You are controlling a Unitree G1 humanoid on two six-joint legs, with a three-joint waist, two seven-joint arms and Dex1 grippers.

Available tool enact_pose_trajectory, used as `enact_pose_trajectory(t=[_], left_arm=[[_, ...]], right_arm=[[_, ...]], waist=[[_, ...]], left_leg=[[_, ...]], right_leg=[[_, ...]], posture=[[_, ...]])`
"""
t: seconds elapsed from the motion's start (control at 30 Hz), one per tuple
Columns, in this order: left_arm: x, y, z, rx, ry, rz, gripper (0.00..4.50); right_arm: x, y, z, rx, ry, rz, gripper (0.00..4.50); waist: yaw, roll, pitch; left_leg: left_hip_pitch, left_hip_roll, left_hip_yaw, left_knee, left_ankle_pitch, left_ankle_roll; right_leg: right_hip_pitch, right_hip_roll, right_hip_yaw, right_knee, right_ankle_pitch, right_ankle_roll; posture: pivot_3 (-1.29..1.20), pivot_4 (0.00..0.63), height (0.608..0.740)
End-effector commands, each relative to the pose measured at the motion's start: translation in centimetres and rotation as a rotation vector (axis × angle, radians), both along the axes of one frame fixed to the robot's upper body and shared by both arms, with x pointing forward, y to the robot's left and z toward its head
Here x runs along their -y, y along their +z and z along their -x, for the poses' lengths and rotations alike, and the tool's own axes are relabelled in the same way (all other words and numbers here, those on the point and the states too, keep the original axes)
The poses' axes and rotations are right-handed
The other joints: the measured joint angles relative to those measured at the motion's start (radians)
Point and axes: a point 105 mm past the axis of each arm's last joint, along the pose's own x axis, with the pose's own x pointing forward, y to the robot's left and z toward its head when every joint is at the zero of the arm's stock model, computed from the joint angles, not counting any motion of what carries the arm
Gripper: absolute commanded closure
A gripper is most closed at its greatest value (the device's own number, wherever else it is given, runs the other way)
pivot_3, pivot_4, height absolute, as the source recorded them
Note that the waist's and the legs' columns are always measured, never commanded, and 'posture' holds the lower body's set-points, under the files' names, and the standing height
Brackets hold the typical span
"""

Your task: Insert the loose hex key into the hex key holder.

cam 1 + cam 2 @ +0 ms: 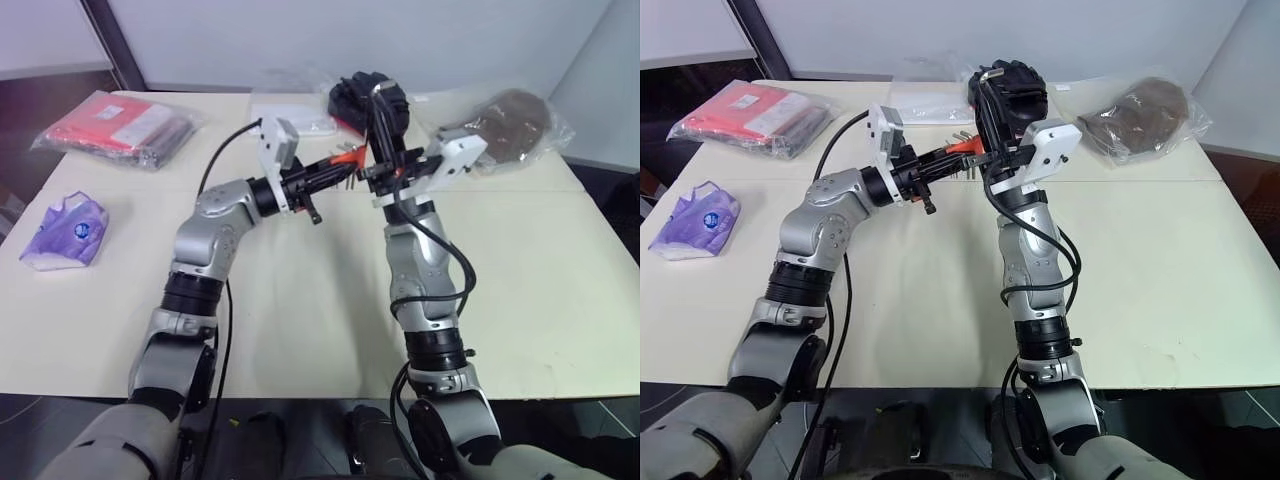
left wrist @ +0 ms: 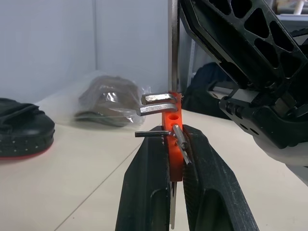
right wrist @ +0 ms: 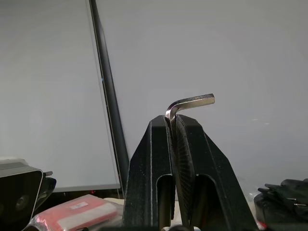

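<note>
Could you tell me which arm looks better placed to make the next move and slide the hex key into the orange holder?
Probably the right: its end effector is shut on the loose hex key, bent leg protruding. The left end effector is shut on the hex key holder and would likely just steady it.

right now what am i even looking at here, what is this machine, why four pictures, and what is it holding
It is a humanoid robot with two arms, each ending in a gripper of two black fingers. The two wide pictures come from cameras on its head, looking down over its arms. The two close-ups come from cameras on its wrists, looking along each gripper's fingers.

The left gripper is shut on the hex key holder, a small orange block with grey keys sticking out. The right gripper is shut on the loose hex key, a bent metal rod, held close to the holder.

On the cream table lie a red packet, a purple packet, a bagged brown item and a black object.
</note>
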Motion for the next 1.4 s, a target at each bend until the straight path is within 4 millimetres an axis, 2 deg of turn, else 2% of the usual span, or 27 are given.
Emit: enact_pose_trajectory(t=[0.03,1.4], left_arm=[[0.10,1.42,0.72,0.056,-0.022,0.016,4.50],[0.16,1.65,0.80,0.051,-0.027,0.029,4.50]], right_arm=[[-0.21,1.32,1.03,0.062,0.011,-0.003,4.47],[-0.35,0.96,1.23,0.053,0.011,0.011,4.47]], waist=[[0.000,0.000,0.000],[0.000,0.000,0.000]], left_leg=[[0.000,0.000,0.000,0.000,0.000,0.000],[0.000,0.000,0.000,0.000,0.000,0.000]], right_leg=[[0.000,0.000,0.000,0.000,0.000,0.000],[0.000,0.000,0.000,0.000,0.000,0.000]], posture=[[0.00,0.150,0.740],[0.00,0.150,0.740]])
